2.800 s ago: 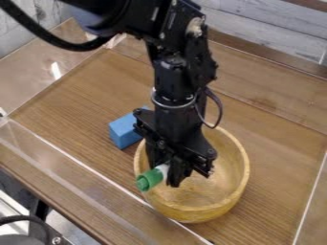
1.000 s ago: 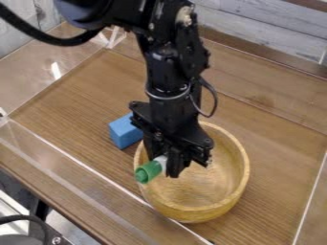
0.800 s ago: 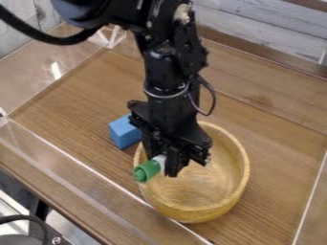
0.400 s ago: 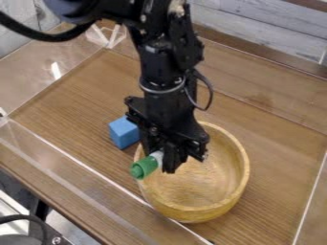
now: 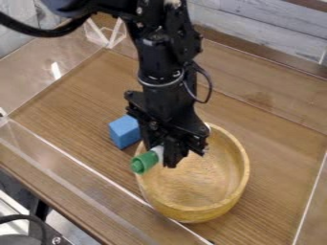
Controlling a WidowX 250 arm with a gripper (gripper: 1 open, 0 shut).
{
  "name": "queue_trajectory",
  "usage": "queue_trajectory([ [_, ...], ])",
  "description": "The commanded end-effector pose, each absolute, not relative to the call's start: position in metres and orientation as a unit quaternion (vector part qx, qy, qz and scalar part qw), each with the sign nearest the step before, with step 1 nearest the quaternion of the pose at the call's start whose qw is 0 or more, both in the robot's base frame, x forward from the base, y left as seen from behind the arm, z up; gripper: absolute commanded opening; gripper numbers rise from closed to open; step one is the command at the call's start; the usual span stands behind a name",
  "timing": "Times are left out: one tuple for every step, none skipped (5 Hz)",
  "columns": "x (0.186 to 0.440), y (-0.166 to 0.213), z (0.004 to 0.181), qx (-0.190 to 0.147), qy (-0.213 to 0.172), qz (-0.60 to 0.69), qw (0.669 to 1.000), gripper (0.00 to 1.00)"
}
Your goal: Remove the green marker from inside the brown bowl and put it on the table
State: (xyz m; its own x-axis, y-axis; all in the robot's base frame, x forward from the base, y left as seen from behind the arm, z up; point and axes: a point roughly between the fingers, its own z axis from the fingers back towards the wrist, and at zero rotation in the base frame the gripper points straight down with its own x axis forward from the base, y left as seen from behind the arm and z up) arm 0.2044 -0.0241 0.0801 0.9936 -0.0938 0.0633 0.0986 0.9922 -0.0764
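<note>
Your gripper (image 5: pixel 170 153) is clamped on the green marker (image 5: pixel 149 162), which hangs above the near-left rim of the brown bowl (image 5: pixel 220 195), its long axis tilted with the cap low toward the table's (image 5: pixel 76 100) near-left edge

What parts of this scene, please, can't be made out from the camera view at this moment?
- Green marker: only its green cap and a short white stretch of barrel show; the gripper hides the rest.
- Fingertips: too dark to tell apart, so the contact on the marker is unclear.
- Brown bowl: the arm covers part of its left inside and rim.
- Blue block: the arm hides its right side.
- Table: cut off by the picture's edges.
</note>
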Motion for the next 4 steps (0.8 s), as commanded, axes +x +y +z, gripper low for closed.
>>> queue_trajectory([
  [0.2173,-0.0234,0.0966,-0.043,-0.067,-0.048,0.996,0.00],
  [0.2181,-0.0228,0.0977,-0.046,-0.070,-0.050,0.995,0.00],
  [0.2186,-0.0222,0.0987,-0.048,-0.072,-0.051,0.995,0.00],
  [0.2191,-0.0217,0.0995,-0.050,-0.074,-0.052,0.995,0.00],
])
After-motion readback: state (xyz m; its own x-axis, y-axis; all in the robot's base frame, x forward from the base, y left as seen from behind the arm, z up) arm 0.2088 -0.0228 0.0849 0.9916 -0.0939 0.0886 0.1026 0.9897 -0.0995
